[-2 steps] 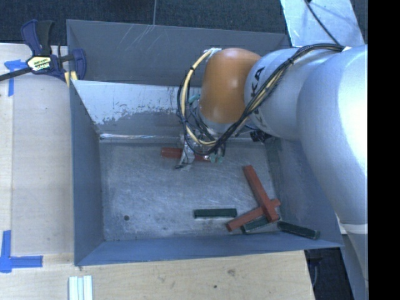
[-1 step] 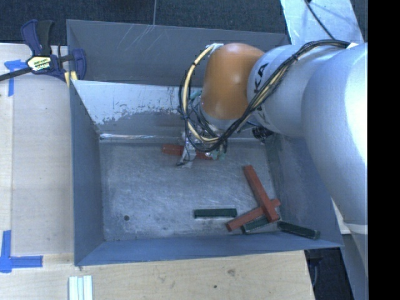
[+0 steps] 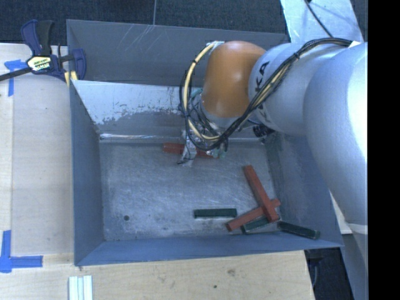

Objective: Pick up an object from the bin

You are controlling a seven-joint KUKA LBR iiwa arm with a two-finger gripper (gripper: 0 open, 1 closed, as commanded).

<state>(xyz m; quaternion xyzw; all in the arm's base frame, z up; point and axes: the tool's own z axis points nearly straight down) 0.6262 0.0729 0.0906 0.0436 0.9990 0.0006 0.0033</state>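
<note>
Six loose things are lying on the floor of the grey bin [image 3: 84, 186]: three red-brown sticks and three dark bars.

One red-brown stick [image 3: 170, 147] is lying flat at the back of the floor, just below the rear wall and a little below the middle of the frame. The other two are lying in the lower right corner of the bin. There a long stick [image 3: 254, 182] is running diagonally down to the right, and a shorter stick [image 3: 245, 219] is crossing its lower end.

One dark bar [image 3: 214, 213] is lying level near the front wall, just left of that crossing. A second dark bar [image 3: 299, 230] is resting against the lower right corner. A third, short dark piece [image 3: 255, 226] is showing just under the crossing sticks.

The white arm [image 3: 312, 99] is reaching in from the right of the frame, with its orange cover [image 3: 228, 80] and a bundle of cables [image 3: 199, 120] hanging above the back of the bin. The jaws are pointing down at the right end of the back stick. Whether they are apart, together or clamped on it cannot be told, since the cables are crowding the tip.

Some dark lettering [image 3: 259, 75] is showing on the arm beside the orange cover, and cables are crossing it too much for it to be read
</note>
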